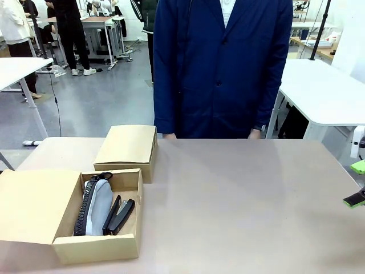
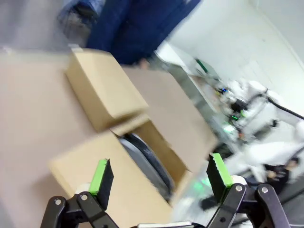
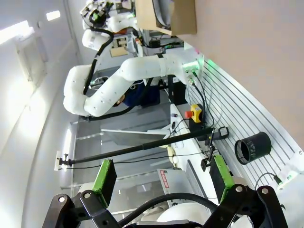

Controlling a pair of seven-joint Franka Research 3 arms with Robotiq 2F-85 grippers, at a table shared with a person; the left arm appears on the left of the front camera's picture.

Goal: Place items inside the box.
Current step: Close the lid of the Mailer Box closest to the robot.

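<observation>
An open cardboard box (image 1: 97, 248) sits at the table's near left with its flap folded out to the left. Inside lie a grey zip pouch (image 1: 102, 201) with a dark zipped edge along its left side, and a black stapler (image 1: 120, 216) to its right. My left gripper (image 2: 160, 178) hovers open off to the side of the box (image 2: 85, 161), and the blurred grey pouch (image 2: 147, 159) shows inside. At the table's right edge my right gripper (image 1: 356, 182) is open and holds nothing; in its own view the right gripper (image 3: 162, 176) points away from the table.
A closed cardboard box (image 1: 126, 145) stands just behind the open one, also seen as the closed box (image 2: 102, 88). A person in a navy coat (image 1: 222, 68) stands at the far edge, hands down at the table's rim. The left arm (image 3: 133, 80) shows across the table.
</observation>
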